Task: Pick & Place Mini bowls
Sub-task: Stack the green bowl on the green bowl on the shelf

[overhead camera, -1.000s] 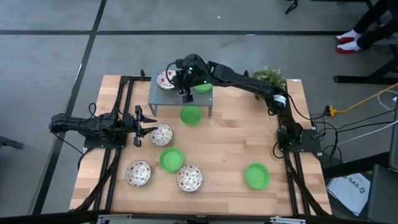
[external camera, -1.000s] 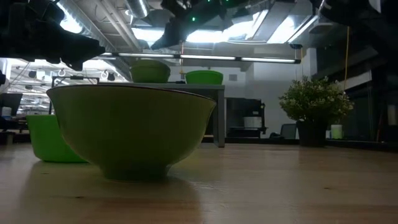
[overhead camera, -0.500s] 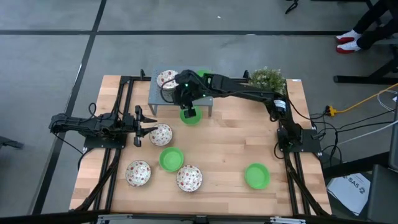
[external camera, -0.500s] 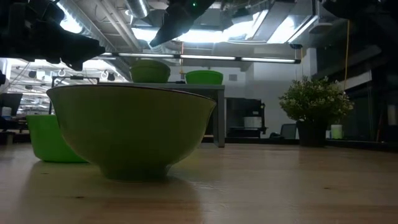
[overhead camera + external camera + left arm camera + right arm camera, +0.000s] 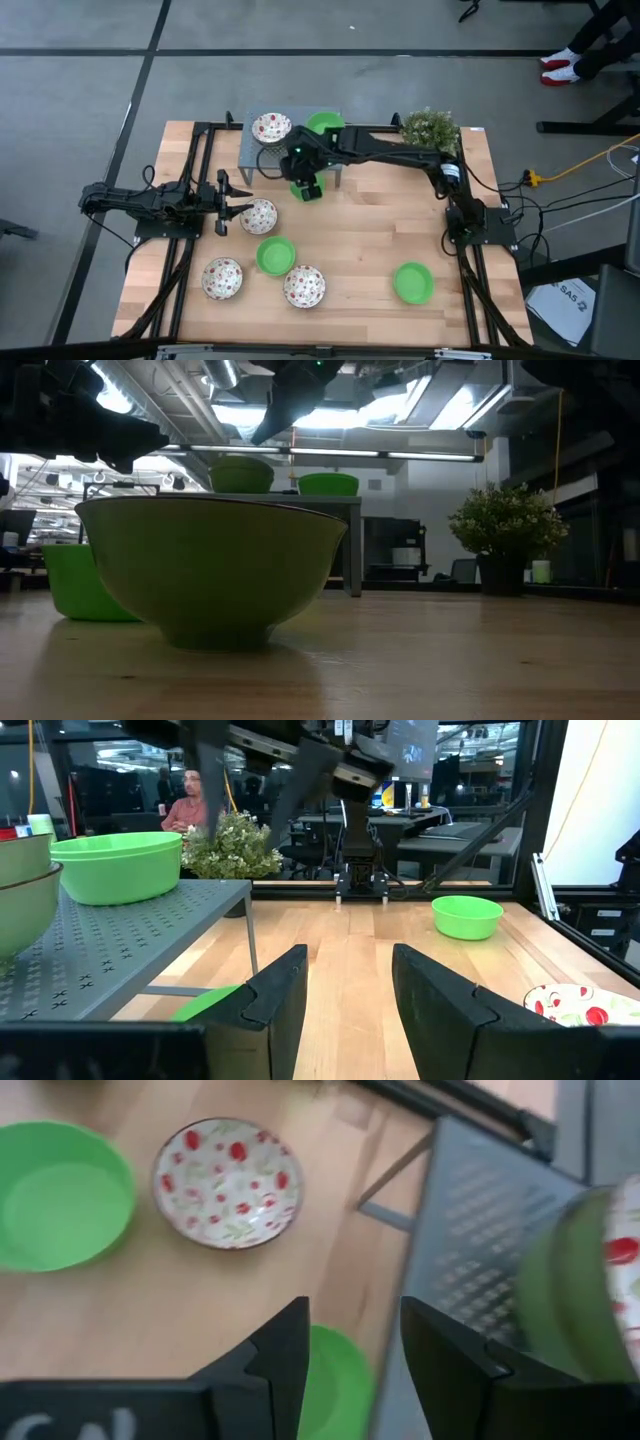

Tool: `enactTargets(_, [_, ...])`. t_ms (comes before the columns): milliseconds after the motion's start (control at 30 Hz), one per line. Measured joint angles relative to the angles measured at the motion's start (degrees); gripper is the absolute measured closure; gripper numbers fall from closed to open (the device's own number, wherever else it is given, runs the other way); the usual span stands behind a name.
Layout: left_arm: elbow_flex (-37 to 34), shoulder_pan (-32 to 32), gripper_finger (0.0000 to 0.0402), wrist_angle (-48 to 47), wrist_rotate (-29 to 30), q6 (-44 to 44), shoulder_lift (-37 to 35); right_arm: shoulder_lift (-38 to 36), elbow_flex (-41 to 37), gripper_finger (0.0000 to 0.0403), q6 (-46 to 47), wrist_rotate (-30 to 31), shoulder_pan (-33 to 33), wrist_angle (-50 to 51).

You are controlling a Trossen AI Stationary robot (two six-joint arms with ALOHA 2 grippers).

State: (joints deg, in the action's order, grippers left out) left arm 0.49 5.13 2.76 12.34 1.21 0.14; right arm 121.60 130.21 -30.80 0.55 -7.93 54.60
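A speckled mini bowl [image 5: 271,128] and a green mini bowl [image 5: 325,124] stand on the grey perforated shelf [image 5: 262,157] at the table's far side. My right gripper [image 5: 310,190] hangs open, tipped downward, above a green bowl [image 5: 338,1380] that sits on the table just in front of the shelf; its fingers hold nothing. More bowls rest on the table: speckled ones [image 5: 258,215], [image 5: 222,278], [image 5: 303,286] and green ones [image 5: 275,255], [image 5: 413,282]. My left gripper [image 5: 226,202] waits open at the left, level, beside the nearest speckled bowl.
A small bushy plant [image 5: 430,127] stands at the far right of the table, right of the shelf. Black frame rails run along the left and right sides. Bare wood lies in the table's middle and right [image 5: 380,230]. A person sits in the room beyond [image 5: 185,805].
My right gripper has come off the shelf top toward the table's near edge and tipped further downward; it now hangs over the green bowl in front of the shelf. The green bowl on the shelf still shows only in part. No bowl has moved.
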Motion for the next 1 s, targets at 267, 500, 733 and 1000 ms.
enactTargets(267, [0.0,0.0,0.0258,0.0,0.0,0.0,0.0,-0.3,-1.3,0.0247,1.0,-0.1,3.1,4.2])
enactTargets(500, [0.0,0.0,0.0258,0.0,0.0,0.0,0.0,-0.7,-1.3,0.0247,6.5,-0.1,6.5,9.7])
enactTargets(733, [0.0,0.0,0.0258,0.0,0.0,0.0,0.0,-1.1,-10.2,0.0247,13.3,4.3,9.0,3.1])
enactTargets(1000, [0.0,0.0,0.0258,0.0,0.0,0.0,0.0,-4.1,-29.0,0.0247,13.9,19.0,10.5,-13.7])
